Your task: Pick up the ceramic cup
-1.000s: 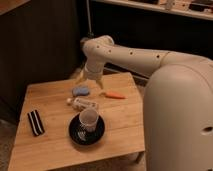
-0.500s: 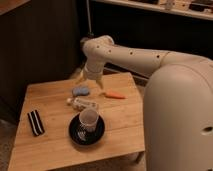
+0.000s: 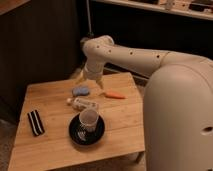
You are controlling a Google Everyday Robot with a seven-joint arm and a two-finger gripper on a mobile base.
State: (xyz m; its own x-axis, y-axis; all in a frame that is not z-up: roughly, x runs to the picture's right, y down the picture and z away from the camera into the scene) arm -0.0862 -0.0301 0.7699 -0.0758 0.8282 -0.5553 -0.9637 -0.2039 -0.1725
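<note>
The ceramic cup (image 3: 88,120) is small, pale white-grey and round, and stands upright on the round black plate (image 3: 75,138) near the front of the wooden table (image 3: 118,130). My gripper (image 3: 90,78) hangs from the white arm above the table's back edge, over the blue object, well behind the cup and apart from it. It holds nothing that I can see.
A clear plastic bottle with a white cap (image 3: 83,104) lies just behind the plate. A blue object (image 3: 80,91) and an orange carrot-like item (image 3: 116,95) lie farther back. A black striped object (image 3: 35,122) lies at the left. Dark cabinets stand behind the table.
</note>
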